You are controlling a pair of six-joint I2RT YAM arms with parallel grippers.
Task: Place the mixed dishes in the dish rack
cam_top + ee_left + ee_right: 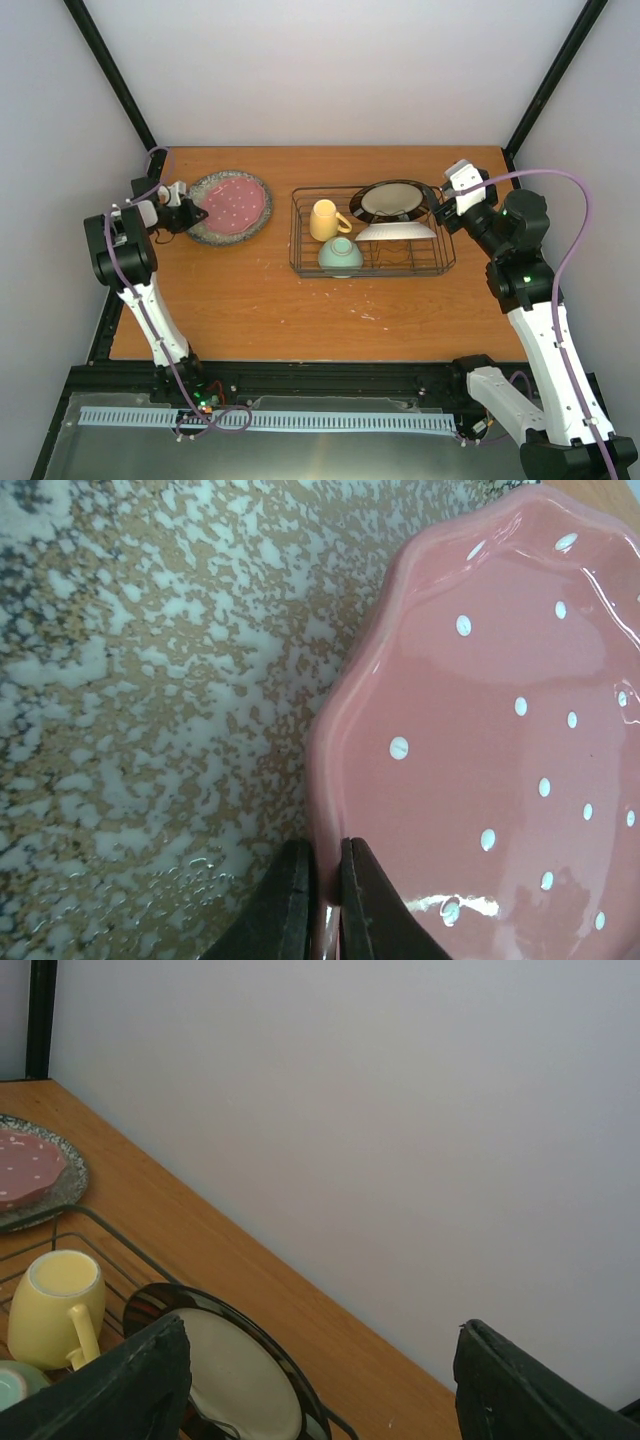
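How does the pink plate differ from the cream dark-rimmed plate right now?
The pink plate lies on the table left of the dish rack; the cream plate stands tilted inside it. The pink plate has white dots and a wavy pink rim; the cream plate is plain with a dark rim. Both are round.

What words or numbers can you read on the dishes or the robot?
None: no words, numbers or signs can be read anywhere.
The yellow mug, green bowl, pink plate, dark-rimmed plate and dish rack bear no writing.
The pink plate's white dots are only a pattern.
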